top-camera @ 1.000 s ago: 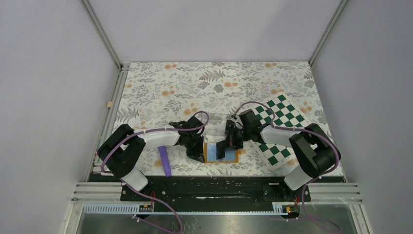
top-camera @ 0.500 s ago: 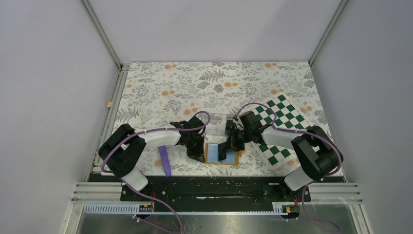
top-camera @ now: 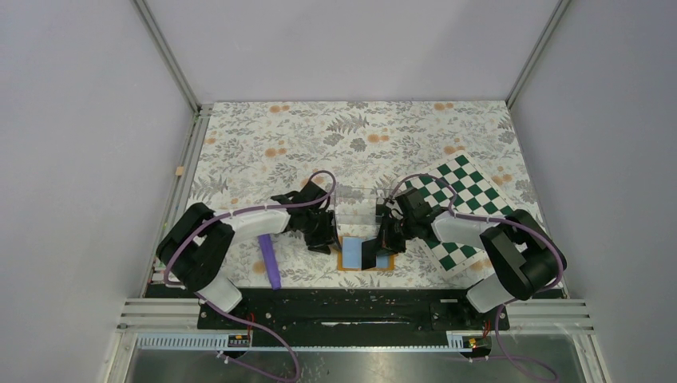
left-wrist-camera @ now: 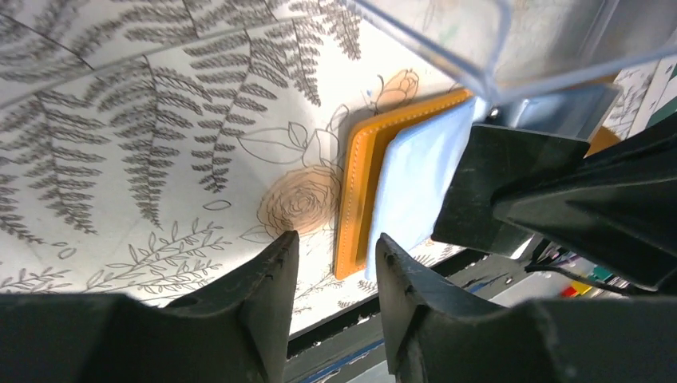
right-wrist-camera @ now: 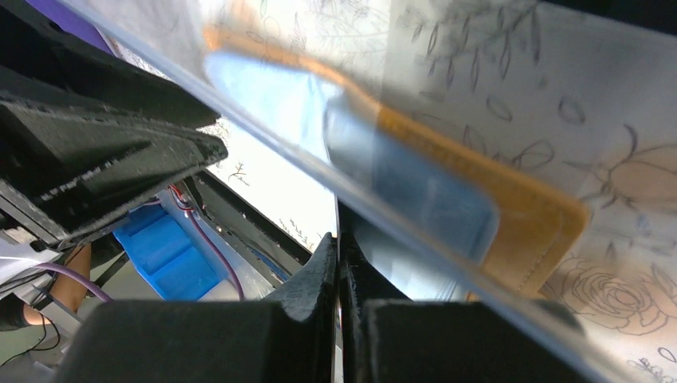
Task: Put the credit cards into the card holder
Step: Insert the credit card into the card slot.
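The card holder (top-camera: pixel 350 257) lies open near the table's front edge, with an orange rim and light blue lining. It also shows in the left wrist view (left-wrist-camera: pixel 357 203). My right gripper (top-camera: pixel 382 242) is shut on a dark credit card (top-camera: pixel 370 254) and holds it tilted over the holder's right half. In the left wrist view the card (left-wrist-camera: pixel 499 187) rests against the blue lining (left-wrist-camera: pixel 415 179). In the right wrist view the fingers (right-wrist-camera: pixel 323 267) pinch the card edge-on. My left gripper (top-camera: pixel 323 239) is open and empty just left of the holder, with its fingertips (left-wrist-camera: pixel 279 263) above the cloth.
A clear plastic box (top-camera: pixel 356 209) stands right behind the holder, between the two grippers, and its wall crosses the right wrist view (right-wrist-camera: pixel 415 88). A green-and-white checkered mat (top-camera: pixel 459 215) lies to the right. A purple strip (top-camera: pixel 270 263) lies at the front left.
My right gripper still holds the card over the holder. The holder has barely moved. My left gripper has drawn back a little.
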